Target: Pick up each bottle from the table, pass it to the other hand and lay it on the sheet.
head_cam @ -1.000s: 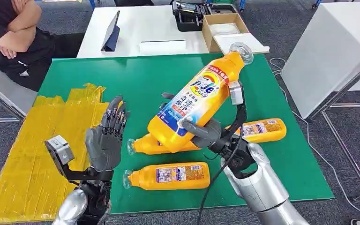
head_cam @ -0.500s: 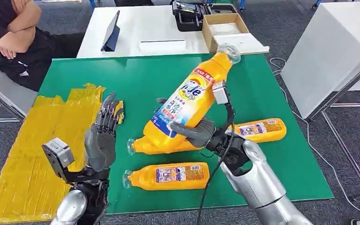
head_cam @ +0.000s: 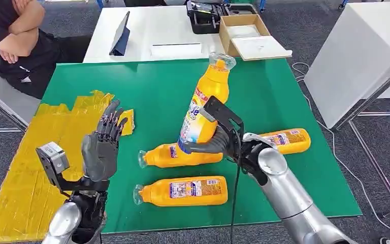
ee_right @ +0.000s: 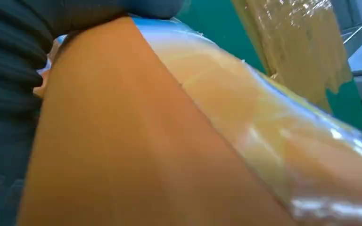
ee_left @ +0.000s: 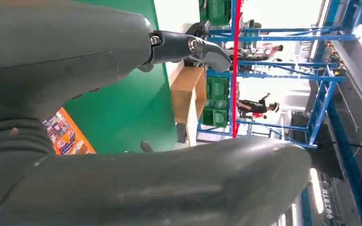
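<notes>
Head view: right hand (head_cam: 218,144) grips raised bottle (head_cam: 205,104).

Held bottle (head_cam: 204,109): I can't see its base, covered by the right hand (head_cam: 218,145) and the wrist camera bracket. In the right wrist view the bottle (ee_right: 169,141) is a close orange blur, label unreadable. Bottle behind it (head_cam: 183,155) is partly covered toward the tabletop's middle; bottle near the right edge (head_cam: 284,140) has its neck end hidden by the arm. Left hand (head_cam: 100,150): palm faces toward me, fingers (ee_left: 188,47) sharp in the left wrist view. Sheet (head_cam: 30,168) is cut off at the pic's bottom-left corner. Person (head_cam: 15,35) is cropped by the top-left.
</notes>
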